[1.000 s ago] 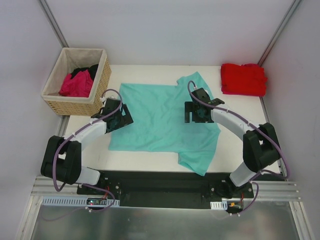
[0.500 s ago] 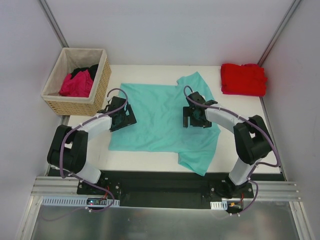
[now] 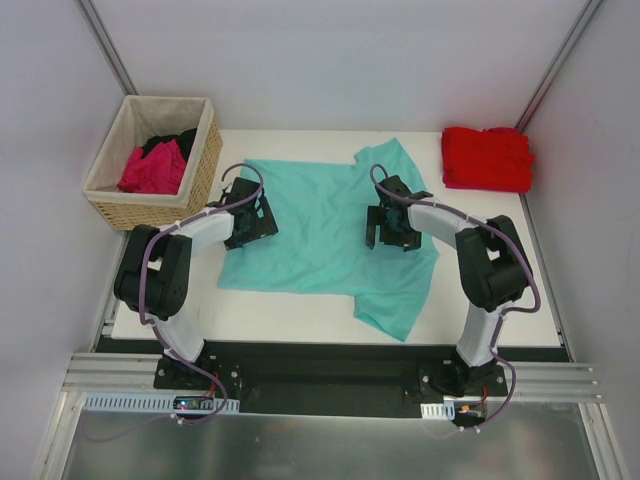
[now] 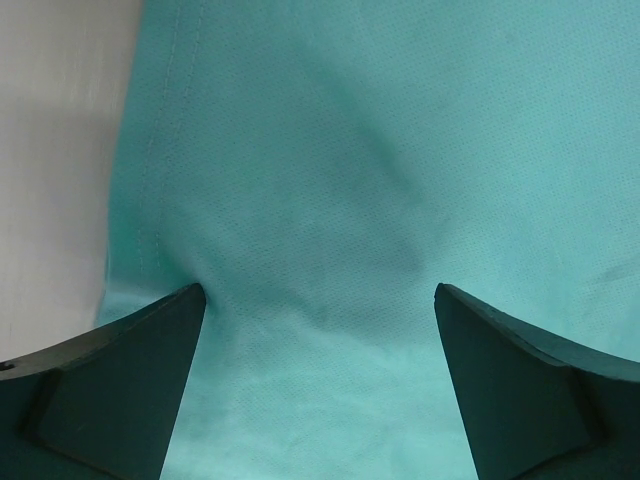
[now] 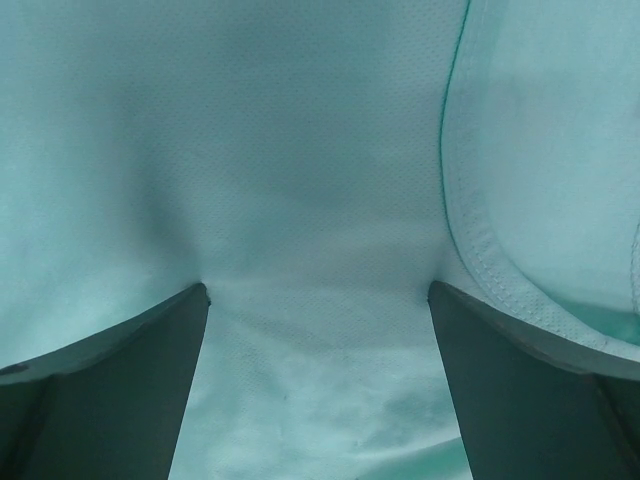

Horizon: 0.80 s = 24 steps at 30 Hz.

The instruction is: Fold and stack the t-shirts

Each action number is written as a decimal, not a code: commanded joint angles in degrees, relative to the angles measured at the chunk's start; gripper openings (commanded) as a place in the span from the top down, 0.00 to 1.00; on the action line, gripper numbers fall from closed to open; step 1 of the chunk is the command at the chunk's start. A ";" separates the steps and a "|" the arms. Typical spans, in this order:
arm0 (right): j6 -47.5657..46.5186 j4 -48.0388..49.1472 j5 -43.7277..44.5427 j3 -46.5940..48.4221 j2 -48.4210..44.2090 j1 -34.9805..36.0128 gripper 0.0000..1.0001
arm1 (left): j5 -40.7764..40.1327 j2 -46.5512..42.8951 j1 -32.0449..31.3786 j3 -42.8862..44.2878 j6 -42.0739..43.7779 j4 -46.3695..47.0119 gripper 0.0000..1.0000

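The teal t-shirt (image 3: 320, 235) lies mid-frame, hem left, sleeves right; the left gripper (image 3: 255, 218) and right gripper (image 3: 388, 230) — both wide open — sit over opposite ends, apparently touching cloth.

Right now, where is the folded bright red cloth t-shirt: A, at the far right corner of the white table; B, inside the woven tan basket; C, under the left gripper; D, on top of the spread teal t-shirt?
A: the folded bright red cloth t-shirt lies on the white table at its far right corner, apart from the spread teal t-shirt and the woven tan basket.
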 commanded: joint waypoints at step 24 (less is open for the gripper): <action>-2.24 -6.17 -3.33 20.70 11.05 -8.29 0.04 | 3.19 12.05 5.75 22.52 3.06 -7.15 0.01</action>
